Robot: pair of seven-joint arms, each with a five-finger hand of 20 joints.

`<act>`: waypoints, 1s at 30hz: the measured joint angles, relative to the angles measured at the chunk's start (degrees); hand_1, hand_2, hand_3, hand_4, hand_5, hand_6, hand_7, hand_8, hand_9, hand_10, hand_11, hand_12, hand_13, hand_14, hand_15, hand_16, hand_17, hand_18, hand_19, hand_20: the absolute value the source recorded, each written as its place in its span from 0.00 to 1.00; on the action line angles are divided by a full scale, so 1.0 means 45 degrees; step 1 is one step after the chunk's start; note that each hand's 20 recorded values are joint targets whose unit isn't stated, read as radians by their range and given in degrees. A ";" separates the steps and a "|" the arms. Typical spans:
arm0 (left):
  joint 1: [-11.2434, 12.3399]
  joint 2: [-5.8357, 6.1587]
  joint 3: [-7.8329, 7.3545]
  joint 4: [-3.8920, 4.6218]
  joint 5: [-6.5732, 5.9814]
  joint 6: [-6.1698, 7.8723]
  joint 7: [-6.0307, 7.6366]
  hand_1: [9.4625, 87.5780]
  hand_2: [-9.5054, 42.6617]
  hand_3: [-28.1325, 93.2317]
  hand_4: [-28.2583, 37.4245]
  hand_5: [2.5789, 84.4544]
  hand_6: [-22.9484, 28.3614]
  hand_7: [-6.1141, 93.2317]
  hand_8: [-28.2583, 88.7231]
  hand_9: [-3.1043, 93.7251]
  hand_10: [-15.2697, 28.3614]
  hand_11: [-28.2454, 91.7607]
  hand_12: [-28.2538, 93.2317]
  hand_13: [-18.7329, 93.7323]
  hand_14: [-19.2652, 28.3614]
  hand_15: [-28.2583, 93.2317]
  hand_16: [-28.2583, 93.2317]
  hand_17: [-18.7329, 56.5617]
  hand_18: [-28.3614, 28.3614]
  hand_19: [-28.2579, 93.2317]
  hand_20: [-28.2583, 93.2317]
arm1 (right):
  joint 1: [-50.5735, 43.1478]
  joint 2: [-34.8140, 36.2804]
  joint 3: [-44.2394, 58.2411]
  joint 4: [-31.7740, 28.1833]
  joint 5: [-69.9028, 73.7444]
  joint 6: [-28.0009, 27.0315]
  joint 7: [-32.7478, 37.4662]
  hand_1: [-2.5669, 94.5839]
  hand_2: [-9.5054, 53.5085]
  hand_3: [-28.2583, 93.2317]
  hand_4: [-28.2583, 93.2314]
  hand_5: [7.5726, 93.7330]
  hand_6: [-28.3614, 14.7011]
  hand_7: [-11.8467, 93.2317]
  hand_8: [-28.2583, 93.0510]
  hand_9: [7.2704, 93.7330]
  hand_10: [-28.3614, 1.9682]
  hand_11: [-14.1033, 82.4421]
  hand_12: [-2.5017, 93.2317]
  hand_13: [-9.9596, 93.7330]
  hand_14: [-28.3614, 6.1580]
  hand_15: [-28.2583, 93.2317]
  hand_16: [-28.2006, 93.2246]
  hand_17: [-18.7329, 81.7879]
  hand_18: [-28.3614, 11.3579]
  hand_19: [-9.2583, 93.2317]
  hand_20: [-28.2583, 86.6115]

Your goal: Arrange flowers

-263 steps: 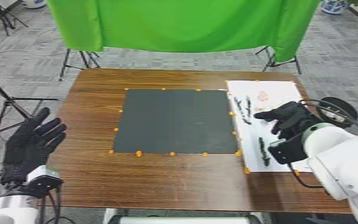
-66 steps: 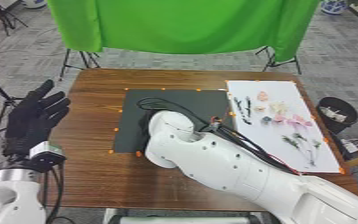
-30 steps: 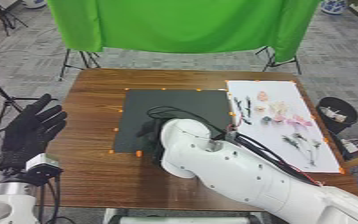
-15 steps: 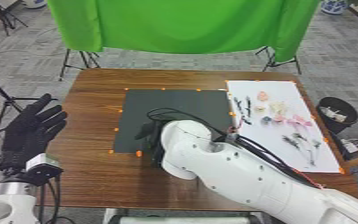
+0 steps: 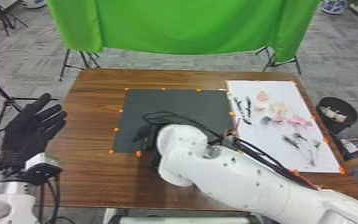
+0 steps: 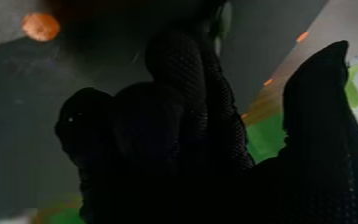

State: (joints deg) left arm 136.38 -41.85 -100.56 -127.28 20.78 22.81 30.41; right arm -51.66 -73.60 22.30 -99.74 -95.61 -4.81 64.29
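Across from the white rectangular sheet [image 5: 262, 161] to the dark grey mat [image 5: 175, 102] had moved the black-gloved right hand [image 5: 143, 132], fingers curled, thumb wide, a green sliver [image 6: 226, 21] by the fingertips, grip uncertain. On the sheet: pink, cream and blue-grey blossoms [image 5: 298, 120], too crowded to count; two slender dark sprigs [image 5: 246, 111], long axes near-to-far; three green-headed stems [image 5: 301, 137], heads pointing far, slightly aslant.

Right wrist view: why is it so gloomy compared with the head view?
Right wrist view: the right hand fills much of it, its black fabric mostly in shade, with some weave catching light. Head view: light looks even, the white sheet bright, the green curtain well lit.
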 measured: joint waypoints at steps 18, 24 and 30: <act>0.2819 0.0093 -0.1244 -0.0760 0.0205 0.1069 0.1245 0.26 0.31 0.77 0.10 0.43 0.63 0.16 0.18 0.35 0.76 0.46 0.32 0.32 0.87 0.61 0.14 0.11 0.86 0.57 0.28 | -0.0802 0.3755 0.3300 -0.4190 -0.0658 -0.1720 -0.0845 0.30 0.19 0.78 0.10 0.57 0.28 0.23 0.18 0.67 0.11 0.58 0.24 0.77 0.33 0.81 0.33 0.81 0.45 1.00 0.12; 0.3422 0.0097 -0.1652 -0.1048 0.1029 0.1751 0.1340 0.26 0.30 0.77 0.10 0.43 0.63 0.16 0.18 0.35 0.76 0.46 0.32 0.32 0.87 0.60 0.15 0.11 0.86 0.56 0.29 | -0.2704 0.5462 0.5717 -0.5420 -0.0686 -0.0970 -0.0348 0.32 0.18 0.78 0.10 0.58 0.26 0.22 0.18 0.69 0.14 0.57 0.23 0.79 0.36 0.80 0.32 0.83 0.46 1.00 0.10; 0.3640 0.0359 -0.1483 -0.1108 0.0148 0.1747 0.2138 0.26 0.31 0.77 0.10 0.43 0.63 0.16 0.18 0.36 0.77 0.46 0.32 0.32 0.87 0.60 0.15 0.11 0.86 0.56 0.29 | -0.4947 0.6678 0.7700 -0.5393 -0.0985 -0.0477 0.0714 0.34 0.17 0.78 0.10 0.58 0.25 0.21 0.18 0.70 0.15 0.58 0.23 0.80 0.37 0.80 0.33 0.84 0.49 1.00 0.08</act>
State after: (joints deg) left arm 152.76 -40.23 -107.24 -132.26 21.45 30.67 40.03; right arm -73.92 -43.55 56.95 -124.01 -100.04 -6.95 67.51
